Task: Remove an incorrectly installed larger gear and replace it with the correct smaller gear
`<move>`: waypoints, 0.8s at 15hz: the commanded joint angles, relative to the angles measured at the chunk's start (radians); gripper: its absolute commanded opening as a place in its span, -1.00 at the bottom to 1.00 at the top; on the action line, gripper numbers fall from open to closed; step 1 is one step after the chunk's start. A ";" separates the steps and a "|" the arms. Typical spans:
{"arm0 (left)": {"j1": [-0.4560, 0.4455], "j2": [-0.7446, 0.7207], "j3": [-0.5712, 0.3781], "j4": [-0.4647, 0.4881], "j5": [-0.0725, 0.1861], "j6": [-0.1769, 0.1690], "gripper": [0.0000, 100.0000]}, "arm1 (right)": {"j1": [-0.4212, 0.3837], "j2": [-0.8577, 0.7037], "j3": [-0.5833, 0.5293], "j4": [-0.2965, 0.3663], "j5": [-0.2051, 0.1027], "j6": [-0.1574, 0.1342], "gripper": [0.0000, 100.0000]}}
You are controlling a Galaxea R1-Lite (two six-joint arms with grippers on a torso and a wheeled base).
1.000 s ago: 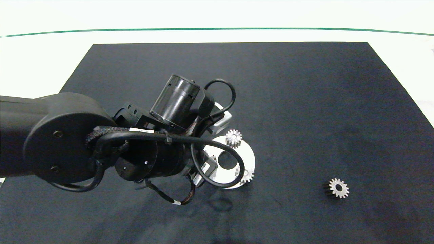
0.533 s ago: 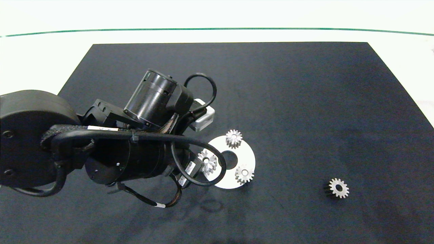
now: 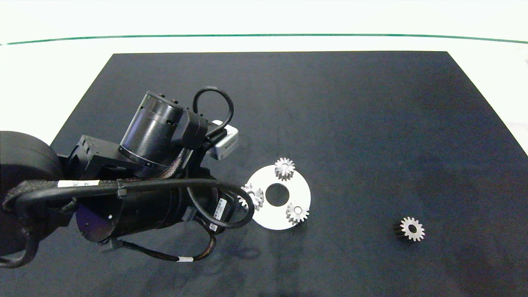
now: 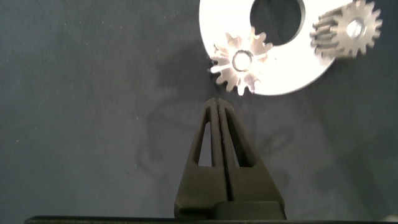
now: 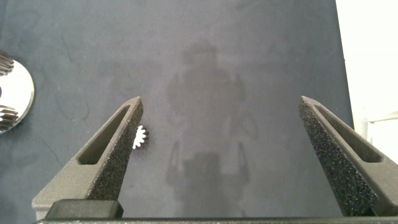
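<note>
The larger gear (image 4: pixel 240 61) sat on the plate's (image 3: pixel 300 187) near-left rim, not yet removed. The left gripper (image 4: pixel 216 103), fingers pressed together and empty, hung just beside it; it needed opening. The smaller gear (image 3: pixel 411 229) lay well apart, near the wide-open right gripper (image 5: pixel 221 106).

left arm (image 3: pixel 136 194) crowds disc (image 3: pixel 274 216), right side open

glossy black cylindrical left arm (image 3: pixel 136 181), looped black cables, white labels, grey fingers (image 4: pixel 214 143)
</note>
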 commanded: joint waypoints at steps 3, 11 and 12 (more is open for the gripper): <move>0.001 -0.012 0.149 -0.194 -0.002 0.000 1.00 | -0.015 -0.007 0.009 0.001 0.000 0.000 1.00; -0.001 -0.028 0.163 -0.219 -0.016 0.005 1.00 | -0.018 -0.011 0.009 0.003 0.000 0.000 1.00; -0.002 -0.023 0.164 -0.220 -0.016 0.005 1.00 | -0.018 -0.012 0.009 0.003 0.000 0.000 1.00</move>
